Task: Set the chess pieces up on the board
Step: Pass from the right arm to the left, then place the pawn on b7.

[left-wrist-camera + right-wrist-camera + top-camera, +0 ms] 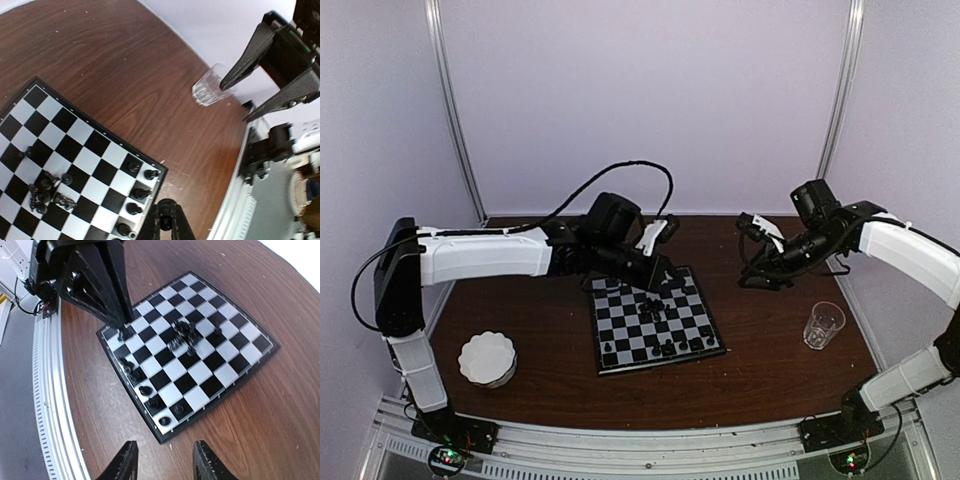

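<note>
My left tool (166, 221) is clenched tight, raised above the board (235, 355). Its tips hold a small black piece (124, 333) up in the air. Lower down, a file of black chess pieces (154, 402) stands along an edge row, one to a square. Further in from the tool, a clump of pieces (185, 335) sits bunched near the board's middle, too blurred to sort out, and a lone piece (218, 331) stands just past it.

My right tool (165, 445) hangs released, fingers apart with nothing between them. It is up above the brown table (770, 370) and off the board, which lies below and ahead of it. A clear drinking glass (823, 323) stands on the table near this tool, toward my base. The white scalloped dish (487, 358) sits well apart, over on the left tool's side.
</note>
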Motion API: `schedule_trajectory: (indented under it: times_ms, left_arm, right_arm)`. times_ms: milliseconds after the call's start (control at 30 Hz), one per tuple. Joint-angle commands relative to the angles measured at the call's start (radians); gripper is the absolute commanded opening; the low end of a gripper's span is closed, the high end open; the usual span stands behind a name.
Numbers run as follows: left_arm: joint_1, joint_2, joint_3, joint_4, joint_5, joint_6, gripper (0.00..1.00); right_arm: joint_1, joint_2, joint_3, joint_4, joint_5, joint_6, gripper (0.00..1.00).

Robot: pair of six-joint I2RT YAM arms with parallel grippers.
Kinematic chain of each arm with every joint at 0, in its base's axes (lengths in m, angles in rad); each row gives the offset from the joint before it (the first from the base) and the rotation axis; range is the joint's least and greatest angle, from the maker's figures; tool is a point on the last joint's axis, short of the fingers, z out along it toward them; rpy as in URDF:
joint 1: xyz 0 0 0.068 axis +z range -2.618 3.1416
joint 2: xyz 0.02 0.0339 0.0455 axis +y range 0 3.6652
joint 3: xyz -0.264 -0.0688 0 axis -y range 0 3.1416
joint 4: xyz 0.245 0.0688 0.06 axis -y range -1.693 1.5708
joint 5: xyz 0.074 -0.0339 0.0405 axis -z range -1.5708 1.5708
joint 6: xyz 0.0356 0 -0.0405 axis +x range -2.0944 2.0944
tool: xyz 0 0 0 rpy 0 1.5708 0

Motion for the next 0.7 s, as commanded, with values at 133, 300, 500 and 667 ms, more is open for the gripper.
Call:
schedule_trajectory:
  times_ms: [133,300,500,667]
  left_arm:
    - [-0.095,0.203,0.287,-0.396,-0.242,0.358,0.08]
    - [-0.127,0.323,0.427,-0.476,-0.298,0.418,0.08]
    - [-0.140,0.423,0.539,-0.538,-0.355,0.465,0.08]
    - [-0.140,0.461,0.551,-0.529,-0.336,0.463,0.08]
  right_arm:
    - [-0.077,-0.076,-0.135,0.156,0.176,0.018,0.42]
    - [-0.077,-0.085,-0.148,0.167,0.187,0.009,0.43]
    - [-0.078,-0.076,-0.155,0.166,0.185,-0.003,0.43]
    - [-0.078,-0.069,-0.150,0.163,0.176,-0.006,0.43]
